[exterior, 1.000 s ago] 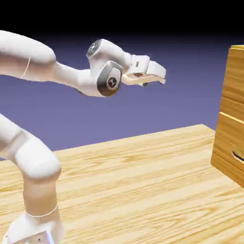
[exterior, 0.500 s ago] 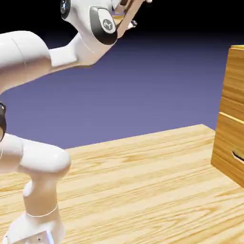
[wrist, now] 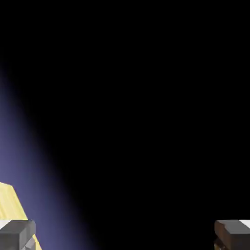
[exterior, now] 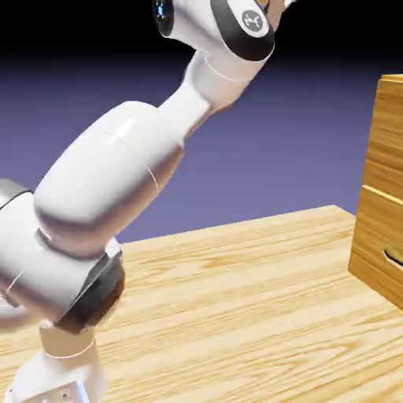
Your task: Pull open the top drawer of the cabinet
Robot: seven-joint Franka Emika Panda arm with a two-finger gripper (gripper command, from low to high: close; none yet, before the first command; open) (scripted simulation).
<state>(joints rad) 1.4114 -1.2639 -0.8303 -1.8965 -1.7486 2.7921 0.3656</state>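
Blue-violet backdrop [exterior: 268,142], fading to black at the top, stands behind a pale wood-grain tabletop [exterior: 228,291]; at the exterior view's right edge rises the boxy honey-coloured wooden cabinet [exterior: 378,228], cut off by the frame, its wood-grain top drawer [exterior: 390,138] above a lower front with a dark curved handle [exterior: 393,258]; the white arm [exterior: 110,173] reaches up to the top edge, well apart from the cabinet; in the hand view, the gripper's [wrist: 125,235] grey fingers [wrist: 17,233] are spread wide, nothing between them.
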